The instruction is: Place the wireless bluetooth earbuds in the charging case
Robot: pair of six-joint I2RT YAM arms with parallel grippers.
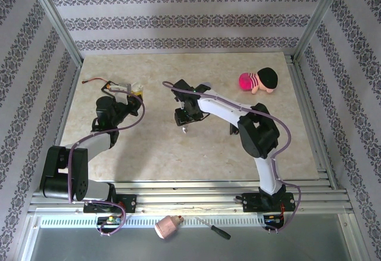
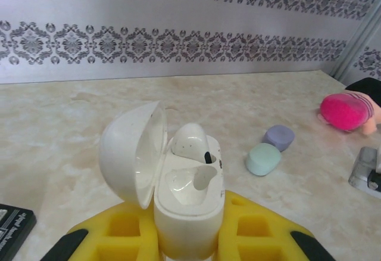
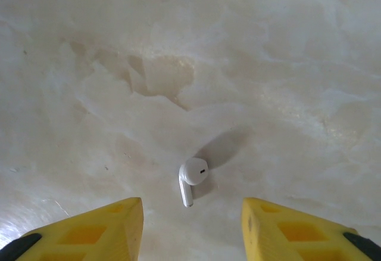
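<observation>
Two arms: both are reaching out over the beige marbled worktop [image 1: 238,154], the left one toward its far left part, the right one toward the middle.
Left tool [image 2: 189,231]: its yellow fingers [image 2: 128,231] are pressing in on the white egg-shaped plastic charging case [image 2: 190,195] and holding it upright.
Case lid [image 2: 134,154]: it is standing hinged open, swung out to the left.
Seated bud: one white plastic earbud [image 2: 190,142] is sitting in the far slot, while the near slot [image 2: 193,180] is lying bare.
Right tool [image 3: 191,210]: it is hovering low over the worktop with its fingers spread apart, gripping nothing.
Loose bud: a white stemmed plastic earbud [image 3: 190,180] is lying on the worktop just ahead of the gap between the right tool's fingertips, touching neither.
Pebbles: a lilac rounded plastic pebble [image 2: 278,137] and a mint-green rounded plastic pebble [image 2: 263,158] are lying just beside each other, right of the case.
Toy: a pink-and-black striped soft toy [image 1: 259,81] is lying near the far right corner.
Front ledge: a black-handled screwdriver [image 1: 213,228] and a pinkish cylinder [image 1: 166,227] are lying in front of the arm bases.
</observation>
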